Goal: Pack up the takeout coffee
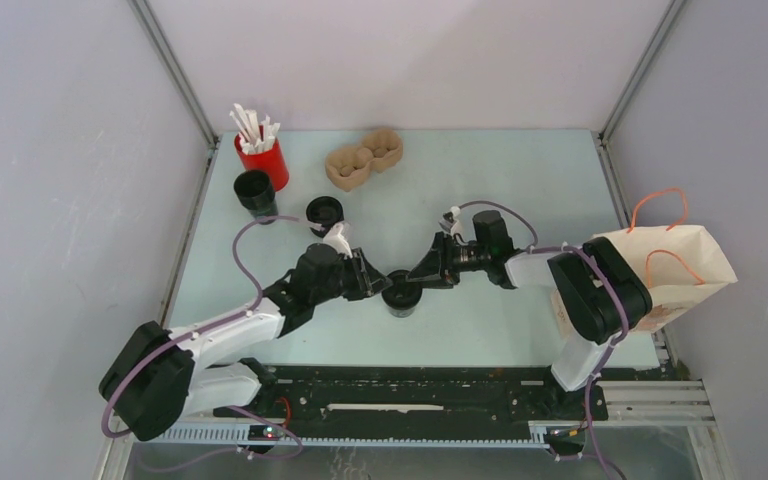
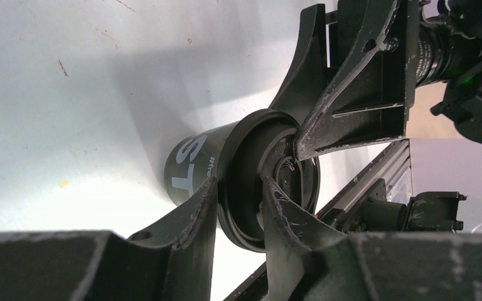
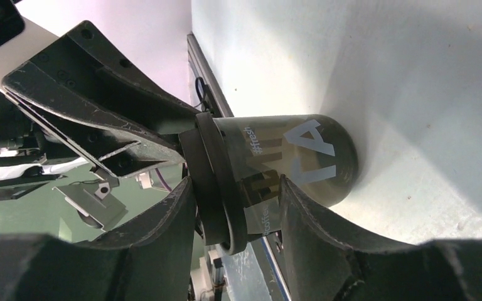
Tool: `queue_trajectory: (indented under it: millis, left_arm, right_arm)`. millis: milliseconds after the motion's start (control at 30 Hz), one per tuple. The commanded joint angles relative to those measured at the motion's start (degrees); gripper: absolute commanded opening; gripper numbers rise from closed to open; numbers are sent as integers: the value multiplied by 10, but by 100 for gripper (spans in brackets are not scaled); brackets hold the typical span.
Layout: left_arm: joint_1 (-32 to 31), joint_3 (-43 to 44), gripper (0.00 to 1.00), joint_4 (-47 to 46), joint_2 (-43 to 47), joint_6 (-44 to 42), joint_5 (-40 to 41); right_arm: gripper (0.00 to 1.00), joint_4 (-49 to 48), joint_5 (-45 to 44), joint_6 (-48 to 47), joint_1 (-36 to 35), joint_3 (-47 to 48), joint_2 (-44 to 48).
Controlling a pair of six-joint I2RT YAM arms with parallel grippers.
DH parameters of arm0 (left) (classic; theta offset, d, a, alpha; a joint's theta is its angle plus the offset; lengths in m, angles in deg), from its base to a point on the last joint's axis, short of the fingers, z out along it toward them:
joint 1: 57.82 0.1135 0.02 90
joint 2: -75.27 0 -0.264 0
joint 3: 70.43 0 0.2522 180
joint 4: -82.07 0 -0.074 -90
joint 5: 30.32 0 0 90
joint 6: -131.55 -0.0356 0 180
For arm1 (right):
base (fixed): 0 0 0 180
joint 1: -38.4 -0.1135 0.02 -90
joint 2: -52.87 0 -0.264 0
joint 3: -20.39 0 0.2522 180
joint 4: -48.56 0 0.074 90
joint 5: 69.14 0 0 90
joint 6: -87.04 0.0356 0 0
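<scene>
The takeout coffee (image 1: 401, 296) was near the middle of the near edge of the bench (image 1: 520, 190). The left pincer (image 2: 238, 199) gripped its lid rim. The right pincer (image 3: 235, 188) straddled the cup; I could not tell if it gripped.

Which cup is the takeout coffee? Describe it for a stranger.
On the pale table, find where the left gripper and right gripper meet. The takeout coffee stands between them: small, black, lidded, white lettering. The other black cup, by the red cup of sticks, has no lid.
</scene>
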Motion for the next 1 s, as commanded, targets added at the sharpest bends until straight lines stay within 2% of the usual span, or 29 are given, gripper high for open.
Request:
queue_trajectory:
  millis: [0, 100, 200, 300, 367, 467, 833, 967]
  left_arm:
    - [-12, -38, 34, 77, -29, -17, 13]
    - [-15, -41, 34, 71, -33, -12, 13]
    - [-17, -38, 34, 78, -24, -14, 14]
    - [-16, -21, 34, 100, -7, -24, 19]
    - [-17, -9, 34, 121, 3, -28, 24]
    - [-16, -2, 35, 131, 7, -32, 25]
    - [-17, 22, 37, 145, -3, -46, 23]
    - [-17, 14, 37, 135, -9, -41, 23]
  right_arm:
    - [48, -5, -108, 6, -2, -61, -64]
    - [47, 4, -115, 8, -5, -60, -49]
    - [51, 69, -129, -23, -6, -39, -5]
    - [61, 114, -107, -42, -7, -3, 26]
    - [71, 138, -106, -58, -12, 14, 42]
    - [78, 166, -112, -74, -20, 32, 54]
    - [84, 148, -92, -59, -38, 46, 44]
    - [81, 162, -113, -72, -39, 43, 33]
